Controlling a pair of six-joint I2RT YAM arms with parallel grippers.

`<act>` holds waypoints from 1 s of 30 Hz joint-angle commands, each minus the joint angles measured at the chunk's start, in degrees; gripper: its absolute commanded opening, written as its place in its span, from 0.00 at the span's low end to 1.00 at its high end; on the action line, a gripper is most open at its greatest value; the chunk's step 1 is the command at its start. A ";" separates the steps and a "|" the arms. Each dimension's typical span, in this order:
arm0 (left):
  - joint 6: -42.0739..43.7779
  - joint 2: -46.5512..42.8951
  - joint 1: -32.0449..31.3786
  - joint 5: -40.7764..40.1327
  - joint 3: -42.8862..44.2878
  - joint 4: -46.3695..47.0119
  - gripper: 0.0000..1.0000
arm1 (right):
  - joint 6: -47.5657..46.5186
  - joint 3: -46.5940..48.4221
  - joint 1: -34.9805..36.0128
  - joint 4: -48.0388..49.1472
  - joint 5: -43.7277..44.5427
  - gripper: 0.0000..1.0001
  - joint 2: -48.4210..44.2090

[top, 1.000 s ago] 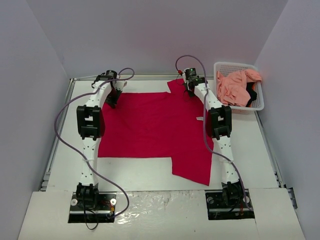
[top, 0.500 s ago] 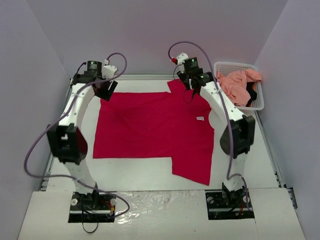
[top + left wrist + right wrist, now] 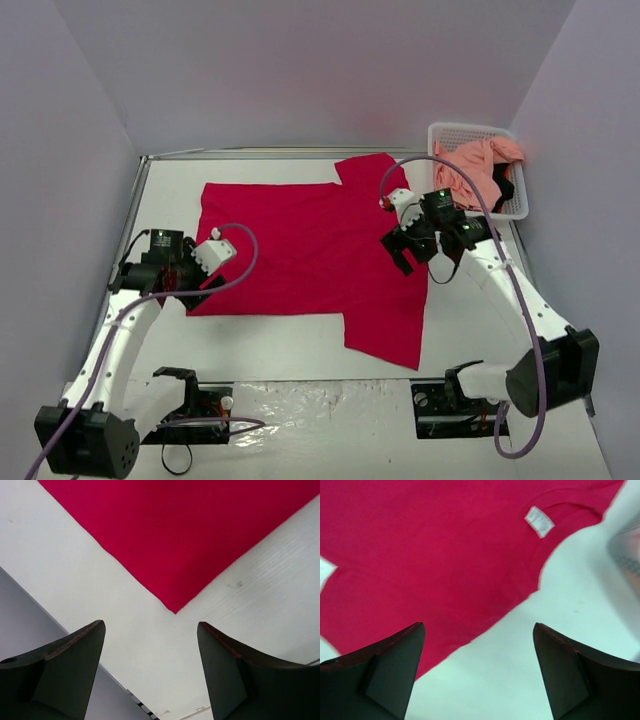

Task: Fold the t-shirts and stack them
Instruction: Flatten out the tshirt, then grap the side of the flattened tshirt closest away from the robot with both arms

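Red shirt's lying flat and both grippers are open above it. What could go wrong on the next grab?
1. The left gripper hangs over a pointed corner of the red t-shirt. A slightly off descent may pinch bare table, or too little cloth to hold.
2. The right gripper sits near the neckline by the white label. It might catch one layer only, bunching the fold.
3. The basket stands on the right arm's side; a wide swing could knock it.
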 commanded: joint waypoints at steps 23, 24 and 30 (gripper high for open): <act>17.73 -4.50 0.01 -8.41 -23.94 15.33 0.70 | -1.26 -12.25 -23.79 1.32 -35.39 1.00 -21.50; 18.08 -3.88 0.01 -8.50 -24.12 16.39 0.70 | -1.26 -12.17 -23.97 1.32 -35.39 1.00 -21.32; 19.48 0.52 0.36 -11.75 -25.61 23.68 0.69 | -1.53 -11.99 -24.76 1.05 -35.12 1.00 -20.44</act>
